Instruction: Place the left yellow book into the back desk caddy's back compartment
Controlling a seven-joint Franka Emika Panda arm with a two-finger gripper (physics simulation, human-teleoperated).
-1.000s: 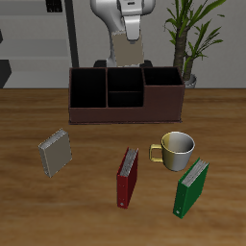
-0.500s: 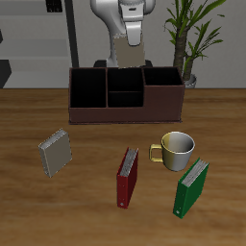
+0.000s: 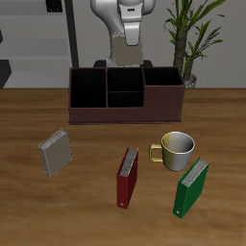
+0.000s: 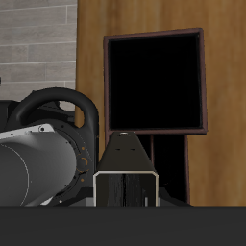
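Note:
My gripper [image 3: 129, 48] hangs over the back of the back desk caddy [image 3: 125, 108], a long dark-brown box with two side bins and a divided middle. It is shut on the left yellow book [image 3: 127, 61], a thin grey-tan hardcover held upright just above the middle section's rear part. In the wrist view the book [image 4: 125, 159] shows end-on, with one open dark bin of the caddy [image 4: 154, 82] beyond it. A dark finger is visible at the centre of that view.
The second grey-tan book [image 3: 55, 152] stands on the table before the caddy. A red book [image 3: 127, 177], a green book [image 3: 190, 186] and a pale mug [image 3: 177, 150] stand nearer the front edge. A potted plant [image 3: 190, 38] is behind the caddy.
My gripper has come down a little with the book towards the caddy's rear middle part. The things on the table have not moved.

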